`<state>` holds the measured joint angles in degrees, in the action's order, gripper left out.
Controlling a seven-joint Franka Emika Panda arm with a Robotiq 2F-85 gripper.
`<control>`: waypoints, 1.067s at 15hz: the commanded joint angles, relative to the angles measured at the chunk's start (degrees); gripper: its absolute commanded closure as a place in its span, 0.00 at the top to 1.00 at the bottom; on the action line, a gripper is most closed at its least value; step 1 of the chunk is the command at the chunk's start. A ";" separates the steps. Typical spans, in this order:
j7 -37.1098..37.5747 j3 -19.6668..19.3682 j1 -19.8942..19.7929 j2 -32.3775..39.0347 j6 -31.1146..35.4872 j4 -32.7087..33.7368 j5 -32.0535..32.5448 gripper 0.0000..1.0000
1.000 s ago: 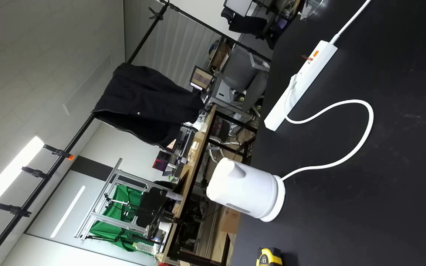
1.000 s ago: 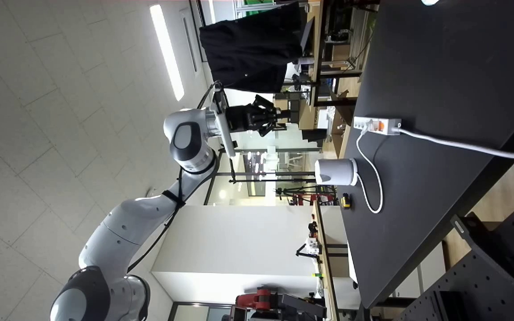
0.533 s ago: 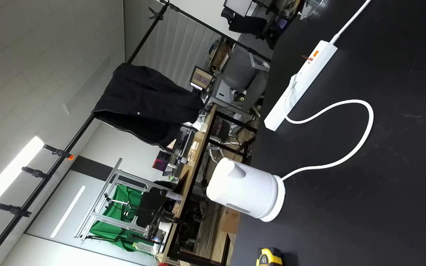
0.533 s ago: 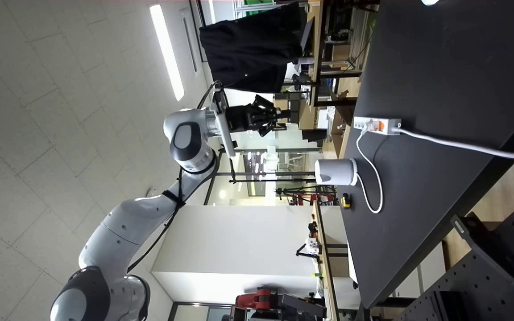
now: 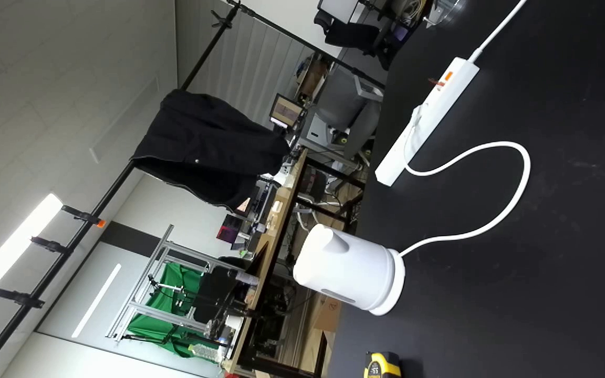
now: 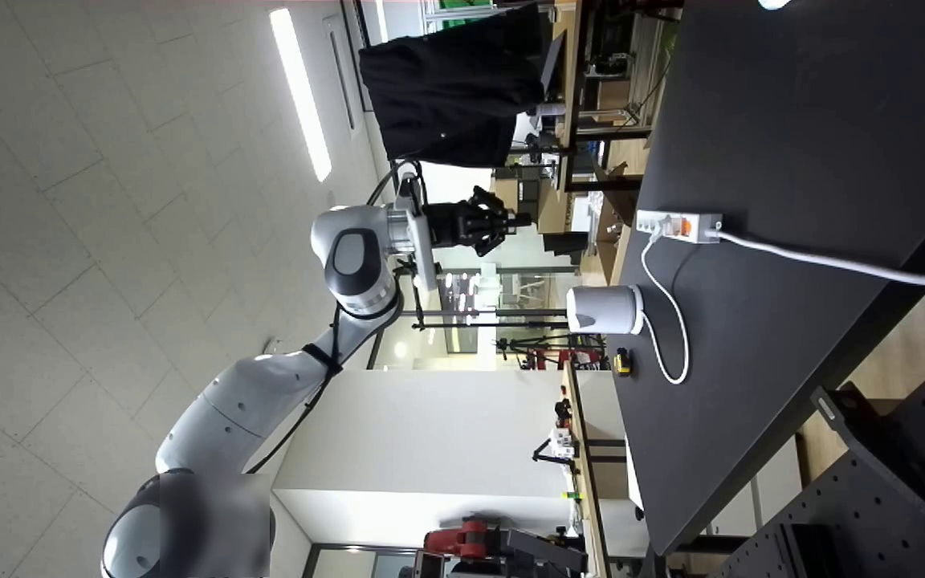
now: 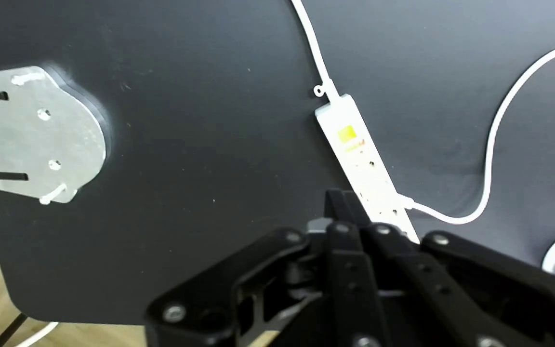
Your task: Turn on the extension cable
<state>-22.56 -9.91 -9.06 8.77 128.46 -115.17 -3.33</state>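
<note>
tool [image 7: 345, 198] pressed together — extension cable [image 7: 365, 169], in wrist view, slanting down-right from cord [image 7: 314, 46]

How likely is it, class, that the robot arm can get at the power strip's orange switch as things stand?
Probably yes, once lowered: the shut tool hangs above the table, and nothing visibly covers the switch in the wrist view. The plug sits further along the strip, apparently out of the way.

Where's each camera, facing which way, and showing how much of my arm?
An exterior view: overlooking the table, facing kettle and power strip; no robot.
An exterior view: beyond the table's edge, facing arm and gripper side-on.
Wrist view: behind the gripper, looking down past its fingers at the strip.
Both exterior views share kettle, strip and tape measure.
</note>
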 commanded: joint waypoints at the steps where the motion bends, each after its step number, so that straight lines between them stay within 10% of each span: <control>1: 1.31 2.53 0.11 2.75 6.78 -0.52 -1.47 0.00; 16: 10.26 5.07 2.48 26.02 17.84 5.80 4.54 0.00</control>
<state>-16.44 -4.67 -7.15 30.84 146.19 -113.12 -0.86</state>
